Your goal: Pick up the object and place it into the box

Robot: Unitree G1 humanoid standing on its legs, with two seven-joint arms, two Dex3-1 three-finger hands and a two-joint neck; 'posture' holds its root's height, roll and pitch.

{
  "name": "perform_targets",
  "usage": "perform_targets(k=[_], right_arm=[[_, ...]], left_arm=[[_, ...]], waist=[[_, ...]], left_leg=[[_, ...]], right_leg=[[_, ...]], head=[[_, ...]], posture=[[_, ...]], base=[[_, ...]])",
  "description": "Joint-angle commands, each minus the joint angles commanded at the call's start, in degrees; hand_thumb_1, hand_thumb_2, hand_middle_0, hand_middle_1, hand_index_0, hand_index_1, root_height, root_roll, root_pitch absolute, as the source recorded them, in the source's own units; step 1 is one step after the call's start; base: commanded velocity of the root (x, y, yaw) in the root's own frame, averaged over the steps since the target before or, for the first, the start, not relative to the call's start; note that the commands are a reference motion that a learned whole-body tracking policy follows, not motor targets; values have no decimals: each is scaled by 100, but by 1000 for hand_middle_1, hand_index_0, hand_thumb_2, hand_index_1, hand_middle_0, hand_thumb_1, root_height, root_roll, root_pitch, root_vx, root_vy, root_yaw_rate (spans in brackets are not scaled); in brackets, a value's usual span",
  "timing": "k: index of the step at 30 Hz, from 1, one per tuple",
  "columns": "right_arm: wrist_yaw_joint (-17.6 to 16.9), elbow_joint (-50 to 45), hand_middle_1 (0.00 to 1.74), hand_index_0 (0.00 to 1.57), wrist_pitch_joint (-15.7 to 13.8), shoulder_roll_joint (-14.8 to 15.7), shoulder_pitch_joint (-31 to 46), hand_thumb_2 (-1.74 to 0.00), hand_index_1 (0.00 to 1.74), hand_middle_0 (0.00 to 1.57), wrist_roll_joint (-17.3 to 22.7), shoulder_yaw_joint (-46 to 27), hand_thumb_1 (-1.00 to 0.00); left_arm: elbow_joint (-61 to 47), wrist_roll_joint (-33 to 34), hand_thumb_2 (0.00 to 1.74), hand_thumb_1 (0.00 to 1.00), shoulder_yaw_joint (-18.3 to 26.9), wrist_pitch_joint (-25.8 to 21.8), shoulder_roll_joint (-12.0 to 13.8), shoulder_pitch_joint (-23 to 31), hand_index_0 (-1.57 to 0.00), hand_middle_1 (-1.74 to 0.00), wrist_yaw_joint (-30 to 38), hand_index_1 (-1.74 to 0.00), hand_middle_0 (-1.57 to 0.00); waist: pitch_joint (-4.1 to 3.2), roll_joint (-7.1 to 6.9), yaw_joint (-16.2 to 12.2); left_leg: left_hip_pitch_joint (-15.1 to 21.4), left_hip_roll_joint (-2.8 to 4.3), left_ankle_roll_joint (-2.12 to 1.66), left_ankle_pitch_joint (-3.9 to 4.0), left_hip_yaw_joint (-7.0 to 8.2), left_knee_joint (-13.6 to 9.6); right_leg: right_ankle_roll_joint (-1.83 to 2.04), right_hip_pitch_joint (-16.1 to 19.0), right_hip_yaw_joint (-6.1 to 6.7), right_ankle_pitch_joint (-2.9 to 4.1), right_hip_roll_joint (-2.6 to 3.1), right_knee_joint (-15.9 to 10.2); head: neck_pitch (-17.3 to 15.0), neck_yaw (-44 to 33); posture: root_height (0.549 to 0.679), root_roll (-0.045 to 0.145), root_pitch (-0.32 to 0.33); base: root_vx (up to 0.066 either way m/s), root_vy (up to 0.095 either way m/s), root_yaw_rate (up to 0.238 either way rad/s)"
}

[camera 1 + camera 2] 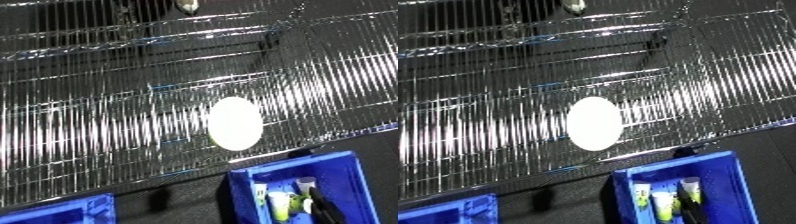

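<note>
Tall white cup stood upright on the wire shelf (89, 125), up-left of what was probably the right hand (318, 207), low in the blue bin (342, 162). Its opening couldn't be told. The cup looked light, stiff and slick, so best pinched at the rim.

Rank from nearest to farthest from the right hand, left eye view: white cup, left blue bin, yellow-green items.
1. yellow-green items, beside the right hand in the right bin.
2. white cup, on the wire shelf.
3. left blue bin, lower-left corner.
</note>
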Motion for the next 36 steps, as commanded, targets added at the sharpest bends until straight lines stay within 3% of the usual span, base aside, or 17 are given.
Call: perform_targets(k=[6, 10, 16, 21, 28, 36], right_arm=[[-751, -1244, 0, 0, -770, -89, 280, 0, 0, 0, -820, -430, 0], [-882, -1798, 0, 0, -843, -227, 162, 0, 0, 0, -975, -599, 0], [-739, -2292, 0, 0, -464, -463, -277, 0, 0, 0, -961, -601, 0], [-496, -2290, 0, 0, 210, -628, -884, 0, 0, 0, -894, -417, 0], [-420, -1805, 0, 0, 844, -693, -1652, 0, 0, 0, -883, -109, 0], [-544, -969, 0, 0, 1275, -658, -2471, 0, 0, 0, -792, 235, 0]], left_arm=[[136, -65, 0, 0, 191, -144, -105, 136, 0, 0, -67, 0, 0], [276, -62, 0, 0, 251, -188, -132, 101, 0, 0, -128, 0, 0], [373, -10, 0, 0, 251, -146, -96, 13, 0, 0, -216, 0, 0], [341, 117, 0, 0, 179, -32, -37, -92, 0, 0, -181, 0, 0], [330, 242, 0, 0, 29, 80, 3, -184, 0, 0, -180, 0, 0], [249, 324, 0, 0, -144, 204, -4, -249, 0, 0, -181, 0, 0]], waist=[[0, -25, -164], [0, -43, -191], [0, -46, -128], [0, -31, 7], [0, 32, 209], [0, 131, 361]], left_leg=[[8, 46, 10, -20, 94, -20], [-3, 65, -2, -33, 128, -2], [9, 78, -26, -31, 131, 4], [29, 72, -47, -22, 93, 20], [6, 41, -53, -5, 9, 69], [-62, -15, -50, 11, -71, 103]], right_leg=[[31, -25, 68, -14, 38, -34], [37, -19, 70, -26, 40, -46], [30, 19, 30, -39, 23, -55], [5, 81, -44, -51, -23, -52], [-52, 103, -145, -89, -92, 24], [-114, 58, -210, -120, -162, 105]], head=[[83, -248], [78, -249], [-2, -107], [-168, 109], [-352, 434], [-400, 785]], posture=[[652, 35, 108], [652, 35, 110], [652, 35, 107], [652, 36, 99], [652, 40, 90], [651, 47, 89]], base=[[-17, 38, -94], [-12, 3, -28], [3, -17, 26], [18, -41, 78], [21, -30, 95], [24, -3, 83]])
